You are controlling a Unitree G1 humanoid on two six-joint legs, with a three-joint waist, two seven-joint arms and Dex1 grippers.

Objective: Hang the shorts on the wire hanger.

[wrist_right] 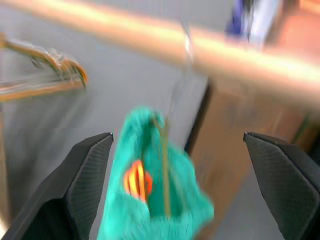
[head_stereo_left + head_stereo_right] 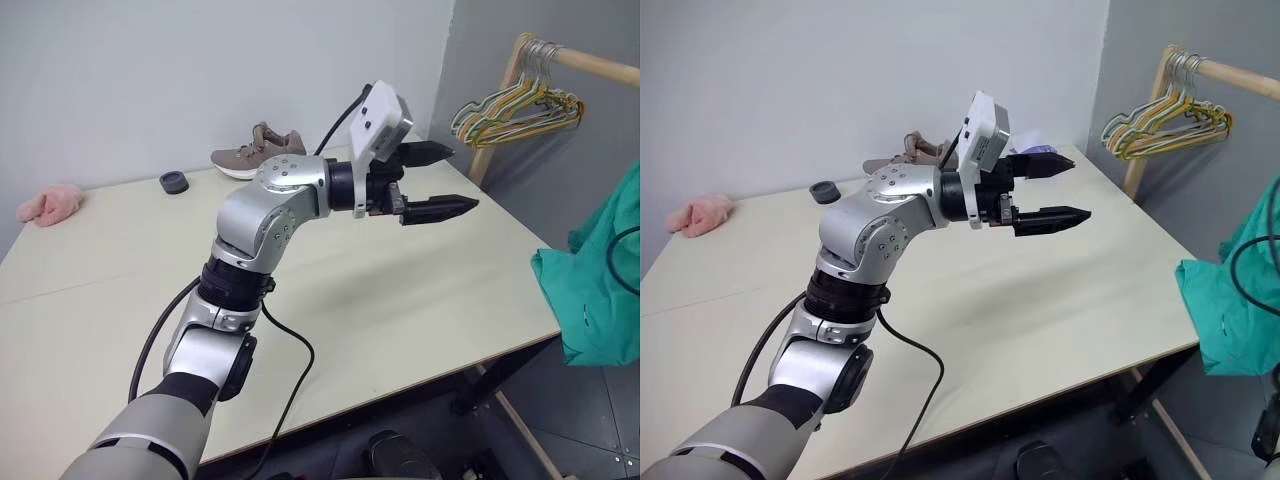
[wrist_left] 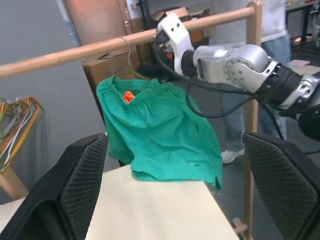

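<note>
The pale cream surface [image 2: 430, 290] stood against a grey wall, and a seam ran across its left part. At its far edge lay a taupe sneaker [image 2: 258, 152] with a white sole and, left of it, a small dark round cap [image 2: 174, 182]. A pink fluffy cloth [image 2: 50, 204] lay at the far left corner.

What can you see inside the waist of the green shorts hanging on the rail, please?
Inside the waist of the shorts an orange tag shows, and the wire hanger rises from it to the wooden rail. The cloth covers the hanger's lower part.
</note>
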